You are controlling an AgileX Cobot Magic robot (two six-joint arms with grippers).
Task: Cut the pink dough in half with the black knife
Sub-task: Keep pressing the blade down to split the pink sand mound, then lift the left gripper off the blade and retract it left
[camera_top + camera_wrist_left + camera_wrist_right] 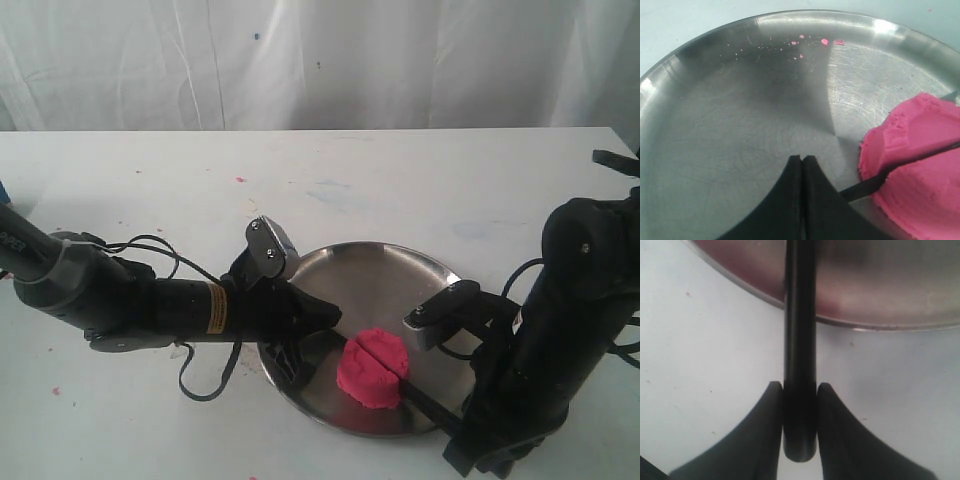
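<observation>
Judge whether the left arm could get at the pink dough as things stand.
Probably yes: the left gripper, shut, sits over the steel plate beside the pink dough, bare plate between. Only the black knife, sunk in the dough, crowds it.

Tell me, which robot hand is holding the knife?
The right gripper: its fingers clamp the black knife. The left gripper is shut on nothing.
</observation>
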